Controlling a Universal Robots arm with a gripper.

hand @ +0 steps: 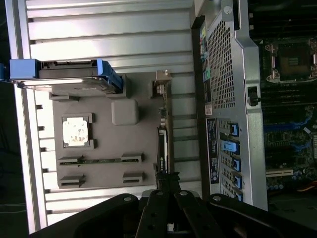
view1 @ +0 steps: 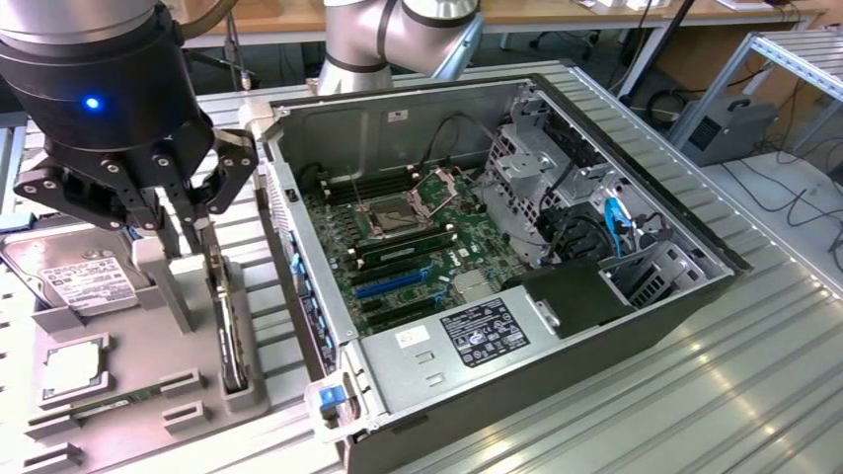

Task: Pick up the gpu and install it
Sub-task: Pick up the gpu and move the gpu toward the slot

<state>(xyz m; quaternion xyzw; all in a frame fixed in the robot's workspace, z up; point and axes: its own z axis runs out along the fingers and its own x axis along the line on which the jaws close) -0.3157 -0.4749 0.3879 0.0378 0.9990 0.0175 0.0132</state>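
The gpu [view1: 232, 326] stands on its long edge in a slot of the grey parts tray [view1: 145, 346], at the exterior view's left beside the open computer case. From the wrist it appears edge-on as a thin dark strip [hand: 162, 146]. My gripper [view1: 188, 229] hangs just above the gpu's far end, its black fingers [hand: 153, 208] converging to a point over the card [hand: 167, 179]. The fingertips look drawn together with nothing held between them.
The tray also holds a silver hard drive [view1: 86, 281], a processor [view1: 73, 360] and a green memory stick [view1: 113, 403]. The open case [view1: 296, 286] lies to the exterior view's right, showing its motherboard [view1: 409, 257], blue slots [view1: 395, 281] and power supply [view1: 488, 331].
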